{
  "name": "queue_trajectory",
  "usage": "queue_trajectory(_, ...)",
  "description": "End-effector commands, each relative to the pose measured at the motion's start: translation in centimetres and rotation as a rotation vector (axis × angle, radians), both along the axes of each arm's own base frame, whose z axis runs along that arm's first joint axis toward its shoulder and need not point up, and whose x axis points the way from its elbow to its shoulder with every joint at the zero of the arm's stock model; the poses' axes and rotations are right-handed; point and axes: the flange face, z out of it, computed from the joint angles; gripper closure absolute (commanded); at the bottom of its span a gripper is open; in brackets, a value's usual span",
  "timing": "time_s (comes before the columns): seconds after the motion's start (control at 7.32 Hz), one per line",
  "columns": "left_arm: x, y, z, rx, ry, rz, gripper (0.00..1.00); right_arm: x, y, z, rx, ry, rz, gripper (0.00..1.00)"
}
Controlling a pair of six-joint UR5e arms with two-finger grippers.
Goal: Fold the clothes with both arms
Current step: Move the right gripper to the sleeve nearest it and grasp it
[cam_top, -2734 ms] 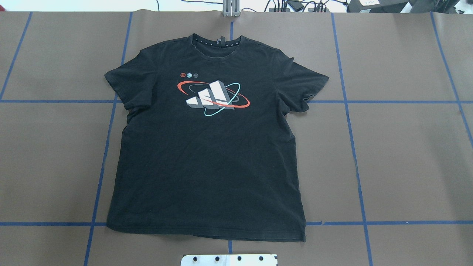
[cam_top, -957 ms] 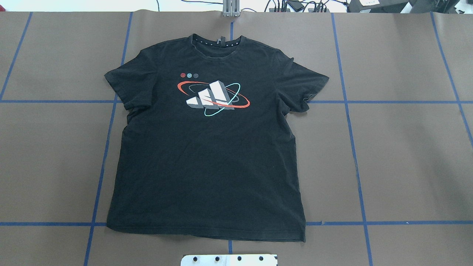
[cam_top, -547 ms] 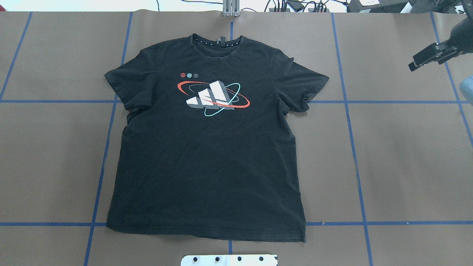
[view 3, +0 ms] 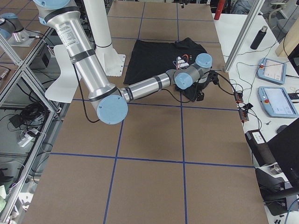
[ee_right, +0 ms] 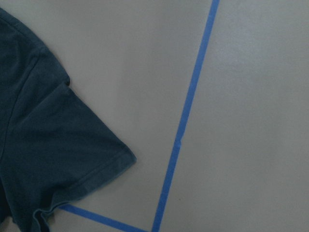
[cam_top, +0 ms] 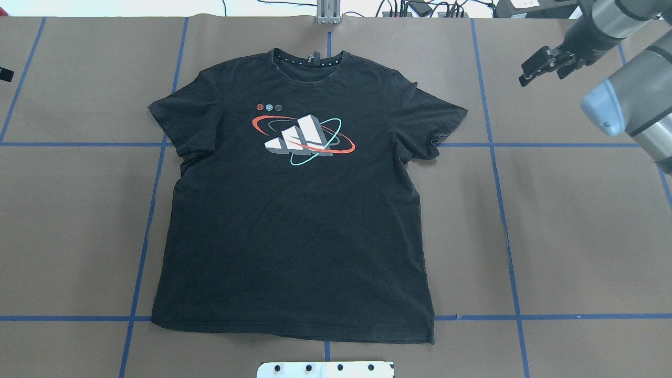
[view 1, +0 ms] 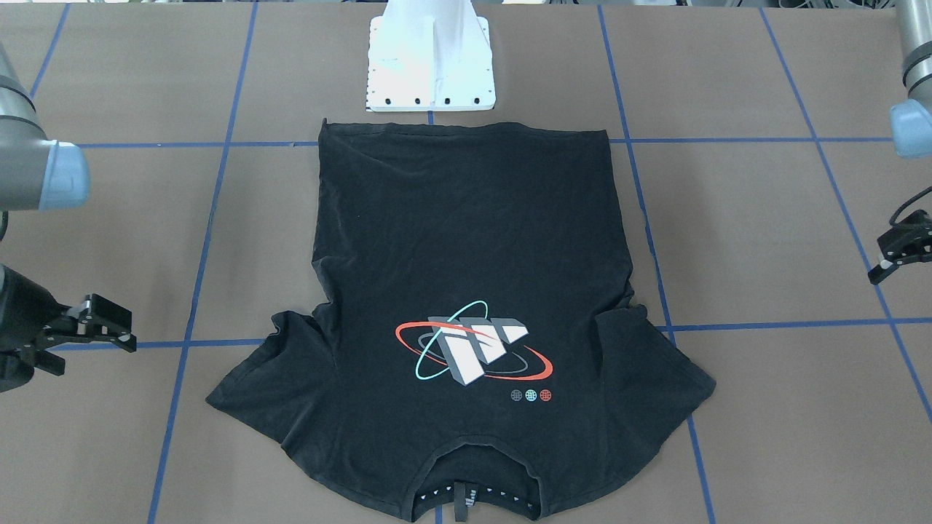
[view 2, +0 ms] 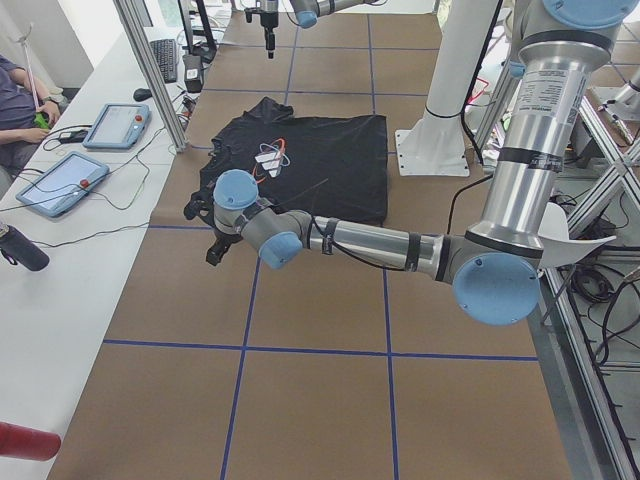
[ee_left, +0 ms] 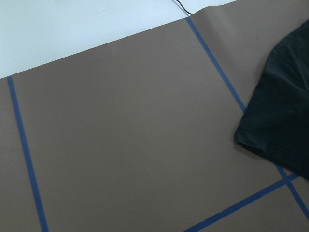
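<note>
Recently, the right gripper, jaws spread, and left gripper, jaws not discernible, were advanced; the T-shirt lies ahead, ungrasped.

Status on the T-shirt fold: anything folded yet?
Done: nothing; the black T-shirt lies flat on the table, logo up, sleeves spread. In hand: the right pincer, open, and the left pincer hover over bare table, one off each sleeve, touching no cloth. Left: grasping and every fold.
</note>
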Motion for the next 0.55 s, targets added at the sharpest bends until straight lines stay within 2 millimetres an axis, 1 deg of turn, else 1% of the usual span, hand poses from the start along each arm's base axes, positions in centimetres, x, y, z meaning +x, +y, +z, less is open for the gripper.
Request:
queue_trajectory(0.0, 1.0, 0.1, 0.0, -0.002, 0.004, 0.015, 0.00, -8.5, 0.0, 3.0, 0.011, -0.050, 0.128, 0.02)
queue_trajectory(0.14, 1.2, 0.2, 0.0, -0.002, 0.003, 0.017, 0.00, -11.2, -0.3, 2.9, 0.009, -0.069, 0.150, 0.02)
queue_trajectory(0.27, 1.3, 0.2, 0.1, -0.005, 0.003, 0.017, 0.00, -12.7, -0.7, 2.7, 0.020, -0.064, 0.155, 0.03)
queue_trajectory(0.41, 1.4, 0.2, 0.1, -0.006, 0.004, 0.018, 0.00, -13.6, -0.4, 3.3, 0.025, -0.045, 0.161, 0.08)
